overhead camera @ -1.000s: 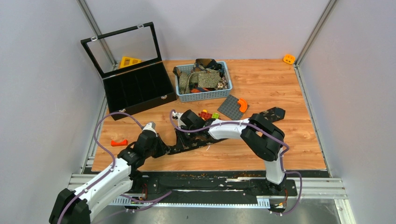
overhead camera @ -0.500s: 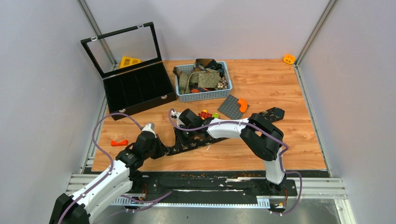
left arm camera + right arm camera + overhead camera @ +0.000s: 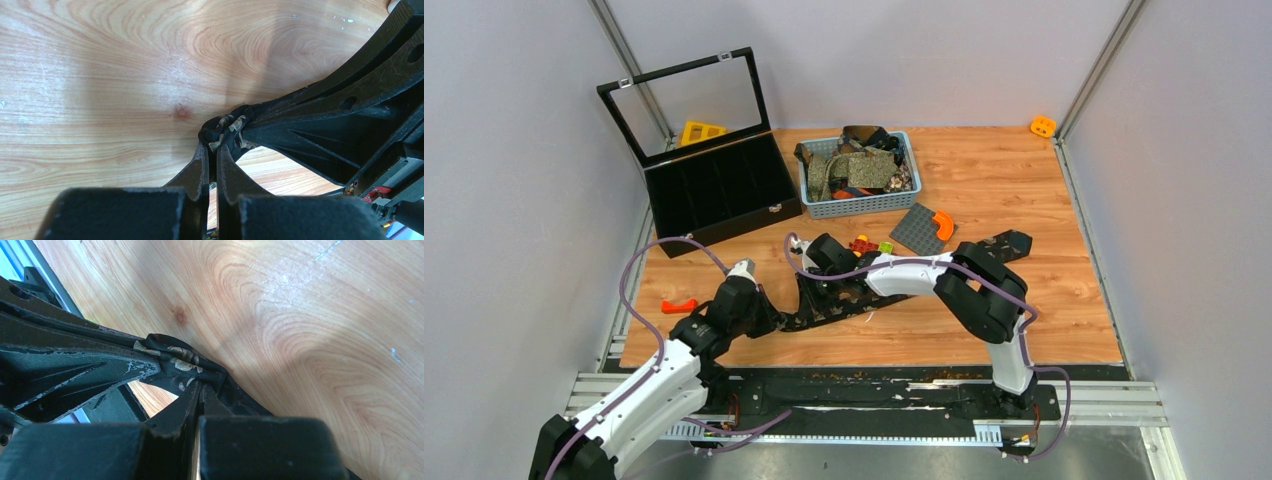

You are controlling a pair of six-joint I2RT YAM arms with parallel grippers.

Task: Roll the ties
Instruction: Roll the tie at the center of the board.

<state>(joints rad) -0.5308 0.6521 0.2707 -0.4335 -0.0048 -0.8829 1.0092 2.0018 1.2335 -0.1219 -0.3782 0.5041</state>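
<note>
Both the left gripper (image 3: 212, 150) and right gripper (image 3: 201, 387) pinch the black tie (image 3: 225, 129) at their tips.

No legible text, no labels, no brand marks, no numbers

The table (image 3: 125, 60) is smooth wood-grain with a faint sheen. The tie (image 3: 225, 131) is soft black cloth, tan-printed. The fingers (image 3: 198, 172) are matt black, grainy, scuffed.

Wooden table (image 3: 1024, 180) with black case (image 3: 719, 190), basket (image 3: 859, 208), grey plate (image 3: 917, 230), tie (image 3: 1009, 242)
</note>
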